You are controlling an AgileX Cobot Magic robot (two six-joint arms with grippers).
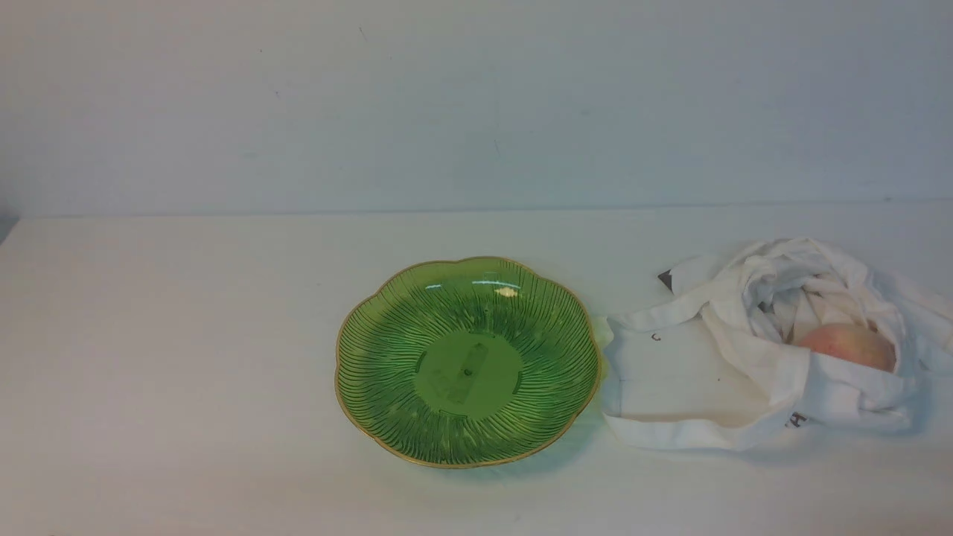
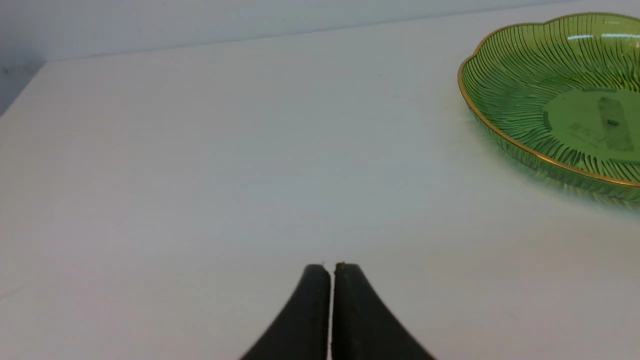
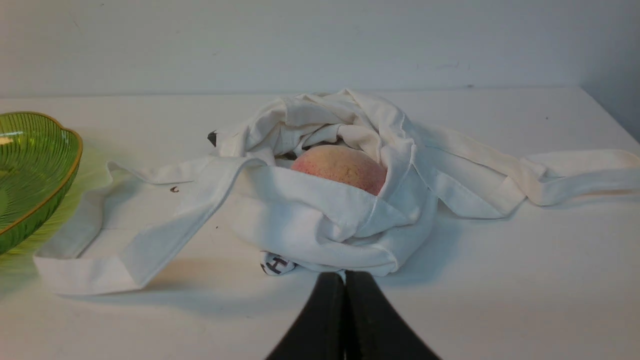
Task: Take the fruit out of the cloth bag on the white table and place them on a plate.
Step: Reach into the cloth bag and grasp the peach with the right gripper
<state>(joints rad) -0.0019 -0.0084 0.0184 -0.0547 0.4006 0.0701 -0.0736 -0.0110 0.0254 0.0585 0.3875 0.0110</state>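
Low over the smooth white tabletop (image 2: 150,150), both black jaws sit clenched, empty; the right pair is at six o'clock of the crumpled white cloth bag (image 3: 320,225).

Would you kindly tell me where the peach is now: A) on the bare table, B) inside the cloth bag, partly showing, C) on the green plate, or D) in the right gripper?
B: the peach nestles in the folds of the cloth bag, only its top showing, and the plate bears no fruit.
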